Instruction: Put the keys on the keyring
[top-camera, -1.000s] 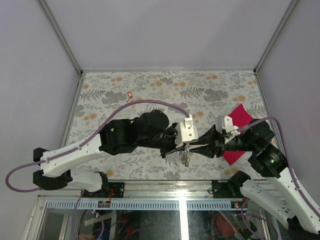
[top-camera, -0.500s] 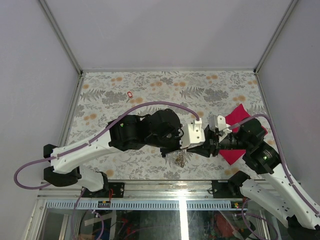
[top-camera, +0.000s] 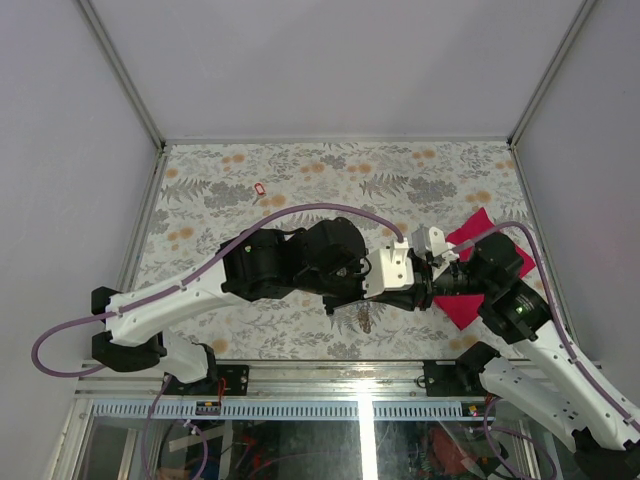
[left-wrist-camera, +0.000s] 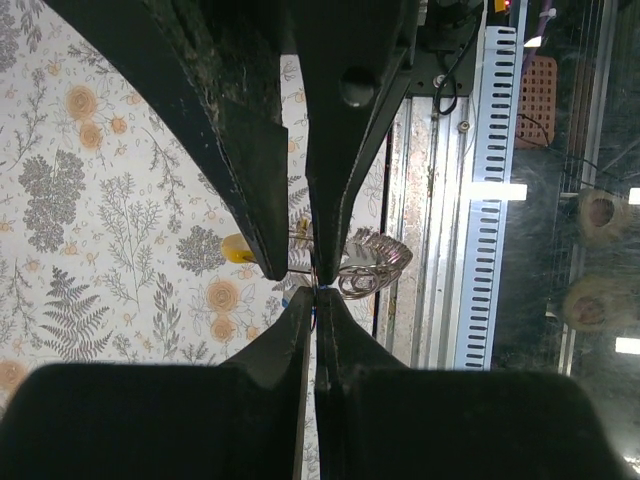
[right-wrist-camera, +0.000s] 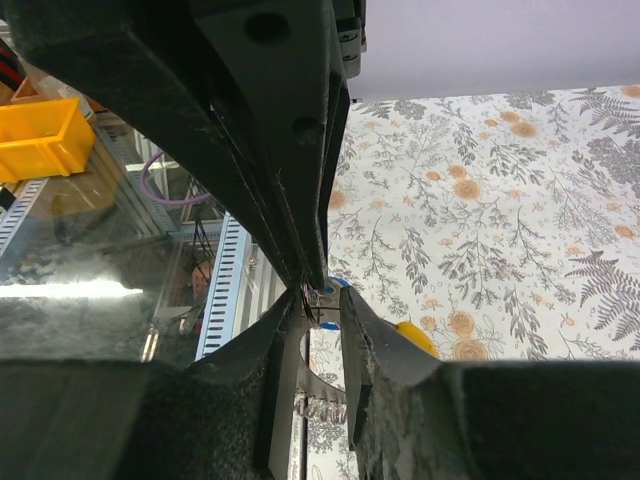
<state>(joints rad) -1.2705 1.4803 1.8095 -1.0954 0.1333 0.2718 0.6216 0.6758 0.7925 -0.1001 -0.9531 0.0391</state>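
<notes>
The keyring (top-camera: 365, 318) hangs above the table's near edge; in the left wrist view its silvery coils (left-wrist-camera: 375, 270) show. My left gripper (left-wrist-camera: 315, 292) is shut on its thin wire, with a bit of blue at the tips. My right gripper (right-wrist-camera: 323, 300) meets it head-on, jaws partly apart around the wire. A toothed key blade (right-wrist-camera: 322, 400) lies across that gap. The yellow key head (left-wrist-camera: 235, 248) sits just outside one right finger (left-wrist-camera: 250, 190). A red key (top-camera: 260, 189) lies alone at the far left of the table.
A magenta cloth (top-camera: 478, 232) lies under the right arm. The table's metal front rail (top-camera: 330, 365) runs just below the keyring. Both arms crowd the near middle of the floral tabletop (top-camera: 300, 170).
Both grippers have shifted only slightly. The keyring has shifted slightly with them. The right jaws have narrowed a little.
</notes>
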